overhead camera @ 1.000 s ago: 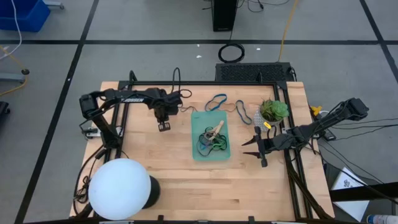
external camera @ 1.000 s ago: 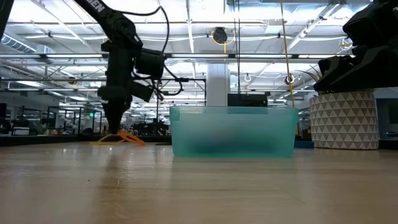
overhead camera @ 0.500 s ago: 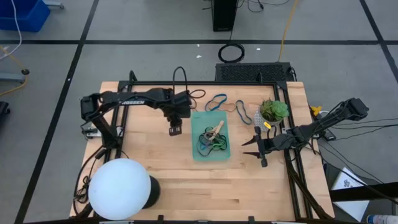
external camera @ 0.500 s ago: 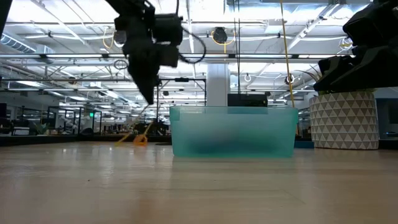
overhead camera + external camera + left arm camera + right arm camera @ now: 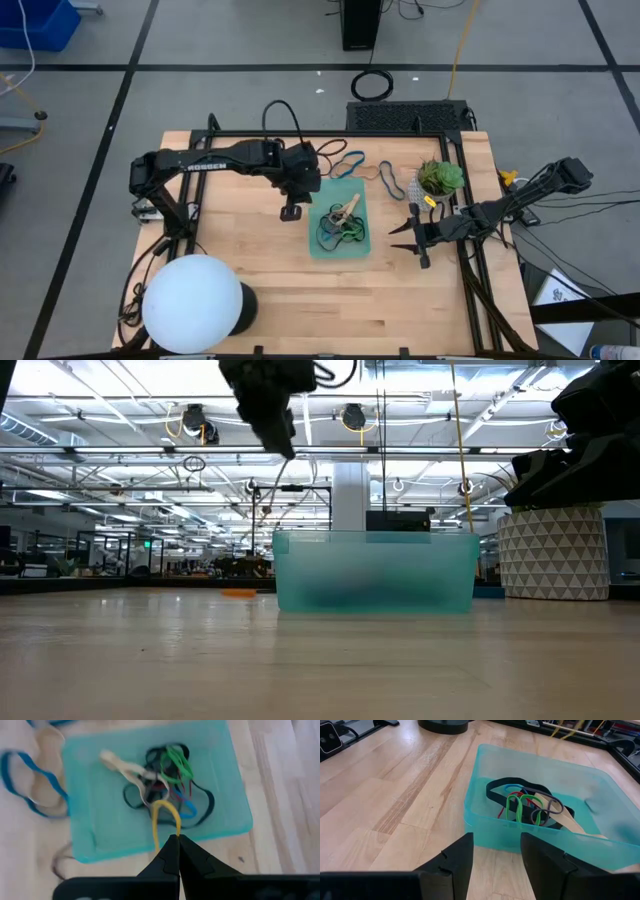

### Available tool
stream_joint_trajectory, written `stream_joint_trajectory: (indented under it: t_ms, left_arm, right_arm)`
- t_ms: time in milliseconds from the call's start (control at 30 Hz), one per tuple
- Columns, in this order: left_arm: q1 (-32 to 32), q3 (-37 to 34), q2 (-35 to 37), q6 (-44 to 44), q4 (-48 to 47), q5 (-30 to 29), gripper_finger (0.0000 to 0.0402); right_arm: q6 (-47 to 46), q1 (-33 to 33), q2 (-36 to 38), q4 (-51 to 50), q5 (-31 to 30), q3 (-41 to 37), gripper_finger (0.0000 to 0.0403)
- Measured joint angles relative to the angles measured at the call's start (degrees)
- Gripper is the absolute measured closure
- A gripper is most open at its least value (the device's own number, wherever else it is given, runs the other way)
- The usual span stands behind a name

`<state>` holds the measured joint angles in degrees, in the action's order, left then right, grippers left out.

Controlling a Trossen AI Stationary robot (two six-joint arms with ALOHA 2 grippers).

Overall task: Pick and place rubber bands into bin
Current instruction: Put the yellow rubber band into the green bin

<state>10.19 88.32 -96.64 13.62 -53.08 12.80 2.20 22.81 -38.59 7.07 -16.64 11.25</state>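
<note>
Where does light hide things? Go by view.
High view: the white globe is blown out. Low view: ceiling lights silhouette the left gripper; the bin, cloudy-walled, hides its contents. Left wrist view: the pinched yellow rubber band is evenly lit.

Left gripper (image 5: 291,212) just beside the teal bin's (image 5: 357,247) left rim. Tangled rubber bands (image 5: 341,228) inside; more bands (image 5: 348,164) loose behind. Right gripper (image 5: 405,237) well right of bin.

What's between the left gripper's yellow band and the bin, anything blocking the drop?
Nothing visible. The left gripper, shut on a yellow rubber band, hangs at the bin's near rim with open air below. Inside, only the pile of earlier bands lies. The right gripper waits apart.
</note>
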Motion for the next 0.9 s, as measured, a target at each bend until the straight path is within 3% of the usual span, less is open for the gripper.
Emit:
stream_joint_trajectory:
  t_ms: [167, 467, 600, 900]
  left_arm:
    - [-1.2, 2.9, 0.0, 1.1, 0.9, -2.6, 0.0401]
    - [-3.7, 3.2, 0.0, 3.9, 15.8, -6.8, 0.0400]
    - [-4.3, 3.2, -0.2, 4.2, 16.6, -8.8, 0.0400]
    - [-4.1, -4.7, -0.2, 2.0, 20.6, -8.9, 0.0399]
  right_arm:
    - [0.0, 0.0, 0.0, 0.0, 0.0, 0.0, 0.0245]
    - [0.0, 0.0, 0.0, 0.0, 0.0, 0.0, 0.0245]
    - [0.0, 0.0, 0.0, 0.0, 0.0, 0.0, 0.0245]
    - [0.0, 0.0, 0.0, 0.0, 0.0, 0.0, 0.0245]
